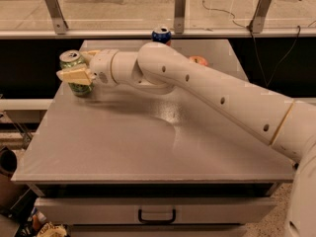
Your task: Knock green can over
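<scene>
Green can (71, 59) upright, gripper (74, 67) prob. touching front.

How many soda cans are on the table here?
2. The green can stands far left, the gripper at it; a blue can stands at the far edge. The arm may hide others.

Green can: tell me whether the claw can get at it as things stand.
Probably yes. The claw sits right at the green can, far left on the table, overlapping its front, with nothing between them. The can stands upright.
</scene>
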